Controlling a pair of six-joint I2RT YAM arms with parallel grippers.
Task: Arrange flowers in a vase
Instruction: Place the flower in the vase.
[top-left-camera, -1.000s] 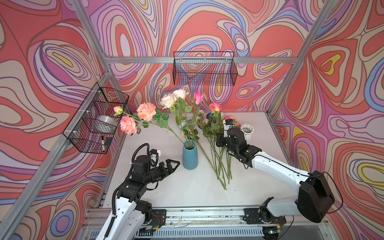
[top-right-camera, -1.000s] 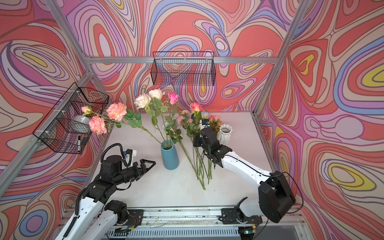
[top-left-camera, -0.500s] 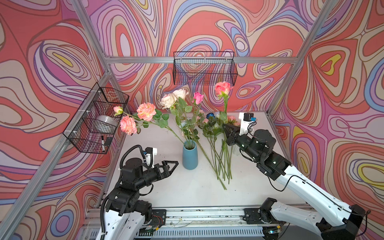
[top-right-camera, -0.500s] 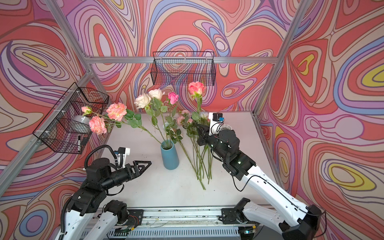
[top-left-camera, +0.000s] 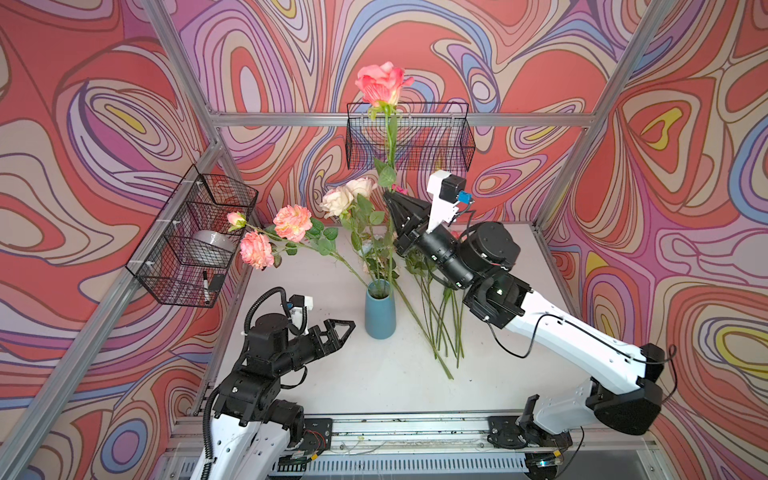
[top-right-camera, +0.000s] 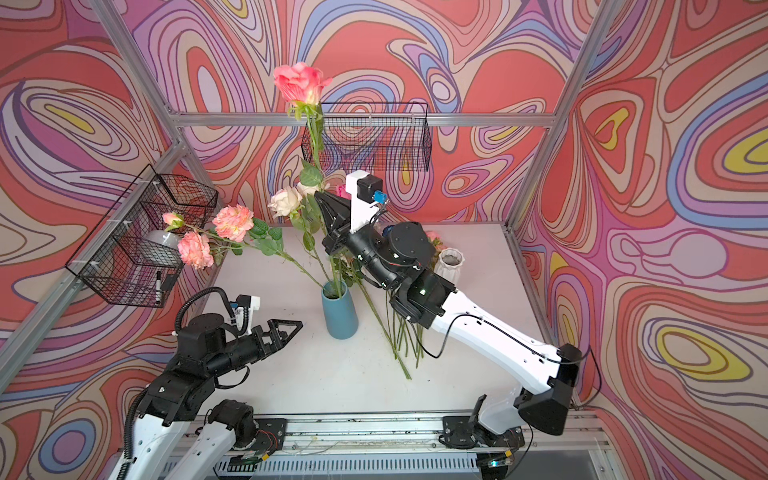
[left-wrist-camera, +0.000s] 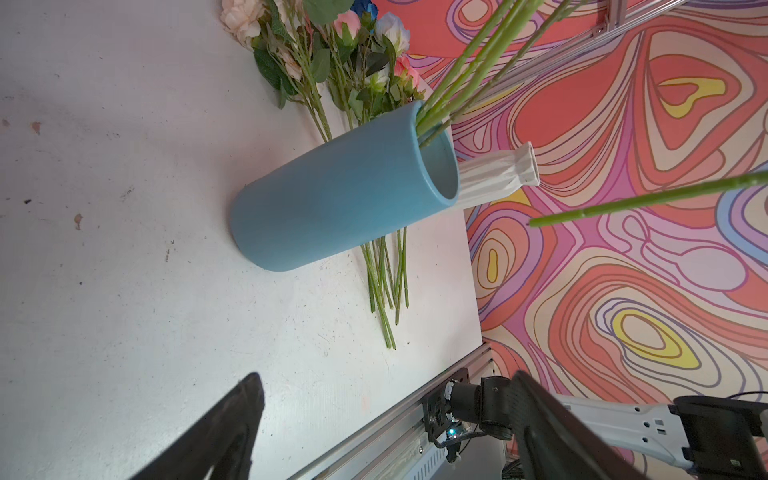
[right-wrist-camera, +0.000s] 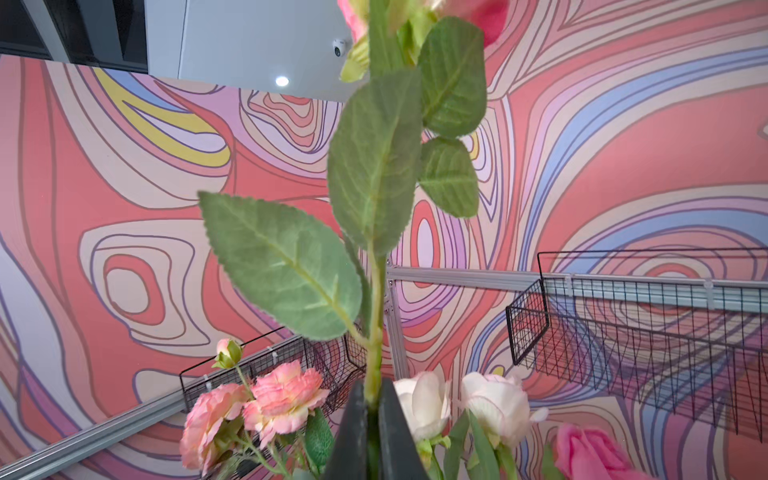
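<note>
Walls: three sides, swirled red, pink and lilac pattern.

Table: white, scuffed.

Wire baskets: back basket on the rear wall and side basket on the side wall. Neither is part of the job.

Loose flowers: several stems lying on the table, between the blue vase and the white vase.

Blue vase: upright, mid-table. It already holds peach blooms and cream blooms, which lean toward the side basket.

Pink rose: a second ago it was down among the loose flowers. Now it is raised high, stem near upright, bloom in front of the back basket. The cut end hangs free near the vase mouth, not in it.

My right pincer: clamped on that rose's stem, below the leaves.

My left pincer: jaws apart, empty, near the vase but not touching it.

Judgement: this stem is picked. It remains to lower its cut end into the vase mouth.
</note>
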